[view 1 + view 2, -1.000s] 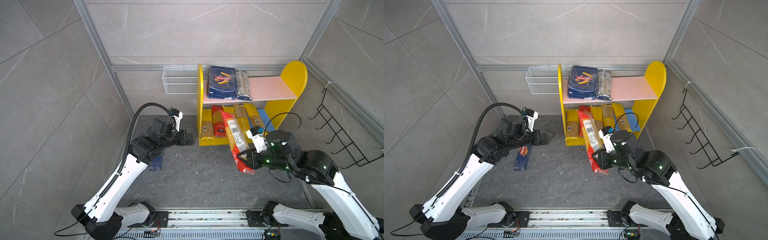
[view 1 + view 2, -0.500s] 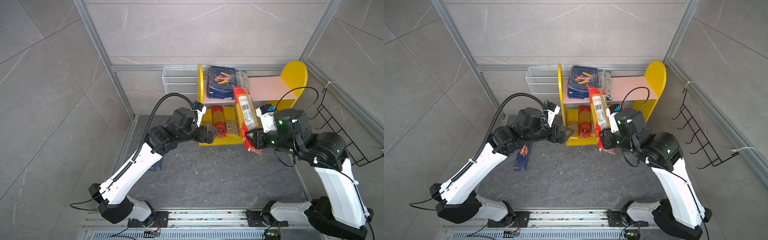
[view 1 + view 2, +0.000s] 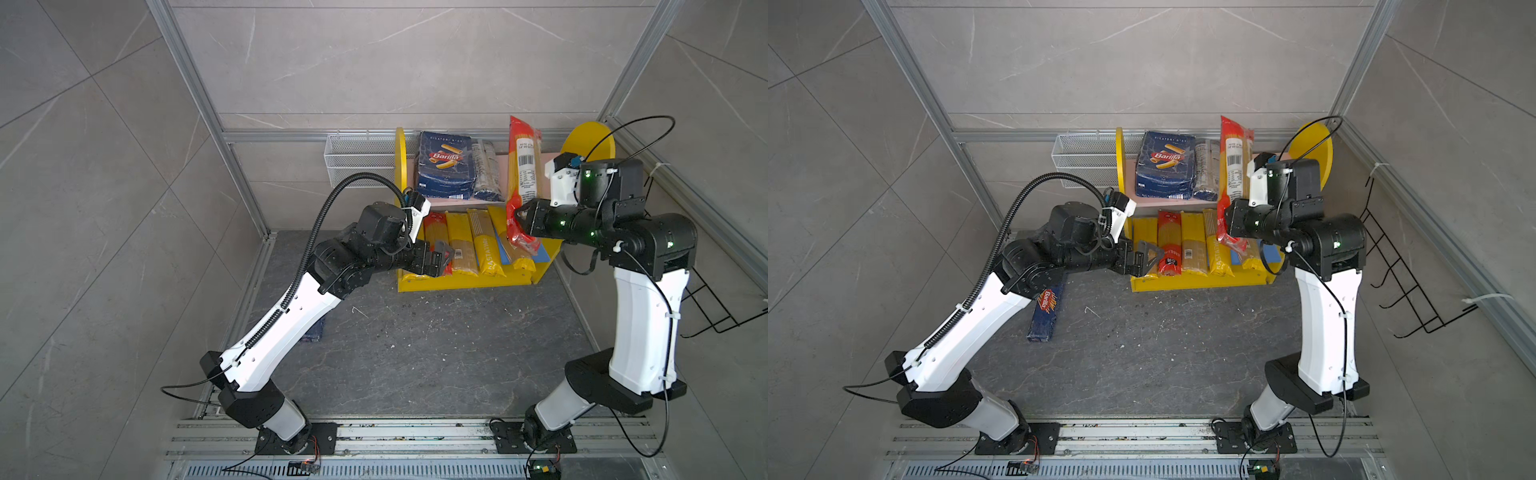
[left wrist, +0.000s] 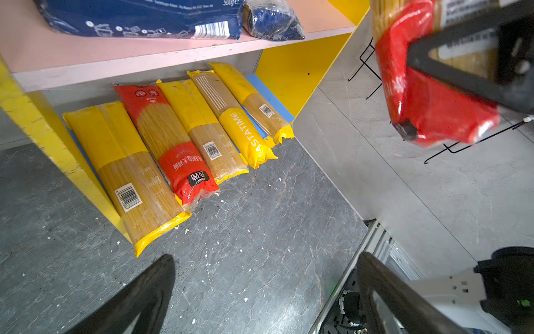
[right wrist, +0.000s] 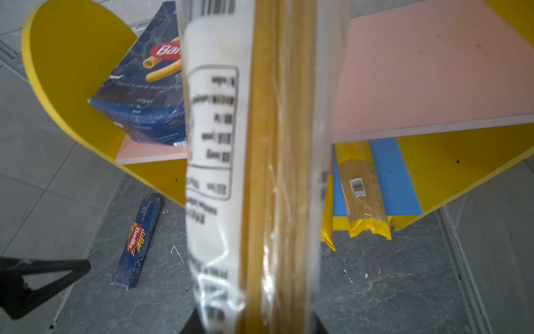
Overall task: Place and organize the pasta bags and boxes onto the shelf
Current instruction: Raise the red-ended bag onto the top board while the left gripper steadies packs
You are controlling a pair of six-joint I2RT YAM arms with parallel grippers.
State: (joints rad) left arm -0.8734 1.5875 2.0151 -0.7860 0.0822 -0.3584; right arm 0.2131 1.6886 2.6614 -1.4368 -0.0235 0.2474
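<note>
Red film and clear plastic wrap the red-and-clear spaghetti bag [image 3: 524,166] that the right end effector [image 3: 519,220] grips by its lower red end. The jaws are closed tight on the packet, which stands on end, roughly upright. It hangs before the right part of the shelf [image 3: 590,141], which stands at the far edge of the counter [image 3: 436,353]; whether the bag touches the pink upper board [image 5: 433,72] cannot be told. On that board the Barilla rigatoni package [image 3: 445,166] lies at the left end, with the dark bag [image 3: 486,170] pressed against its right side. On the blue lower board [image 5: 393,173] five packets lie side by side, running front to back: four yellow bags [image 4: 127,173], one of them the PASTATIME bag [image 4: 239,127], and a second red-and-clear bag [image 4: 170,138] that is second from the left in both top views. Their near ends poke out past the shelf front. The left end effector [image 3: 1144,259] hovers just before the left end of that row — jaws spread wide, holding nothing. The long Barilla spaghetti box [image 3: 1044,311] lies flat on the counter near its left edge, partly under the left arm and well apart from the shelf. A white wire mesh basket [image 3: 357,158] hangs on the back wall just left of the shelf, and a black wire hook rack [image 3: 1399,266] hangs on the right wall.
</note>
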